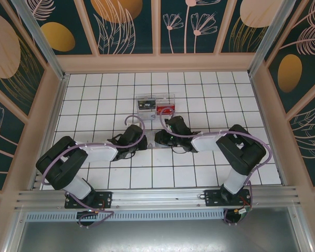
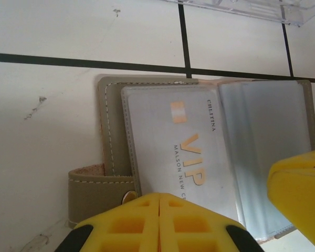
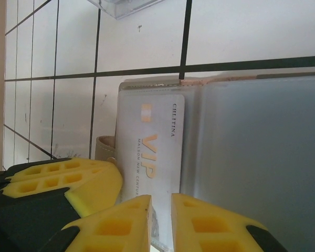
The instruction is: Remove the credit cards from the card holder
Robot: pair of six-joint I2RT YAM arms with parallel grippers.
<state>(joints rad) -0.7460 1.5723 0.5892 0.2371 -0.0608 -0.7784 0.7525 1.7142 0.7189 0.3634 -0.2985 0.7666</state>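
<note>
The card holder (image 2: pixel 113 131) lies open on the white tiles, grey-tan with stitched edges and a snap tab (image 2: pixel 97 191). A silver credit card (image 2: pixel 184 142) marked VIP sits in the clear sleeve of its left page. My left gripper (image 2: pixel 160 195) is shut with nothing between its jaws, its tips at the holder's near edge. My right gripper (image 3: pixel 161 199) stands just to the right of it. Its jaws are a narrow gap apart, with the near end of the credit card (image 3: pixel 155 136) and a lifted sleeve corner between them. In the top view both grippers (image 1: pixel 144 143) (image 1: pixel 158 139) nearly meet at mid-table and partly hide the holder.
A clear plastic tray (image 1: pixel 156 105) lies one tile beyond the grippers, with a few small items inside. Its edge also appears in the wrist views (image 2: pixel 241 8) (image 3: pixel 126 5). Patterned walls close in the tiled floor on three sides.
</note>
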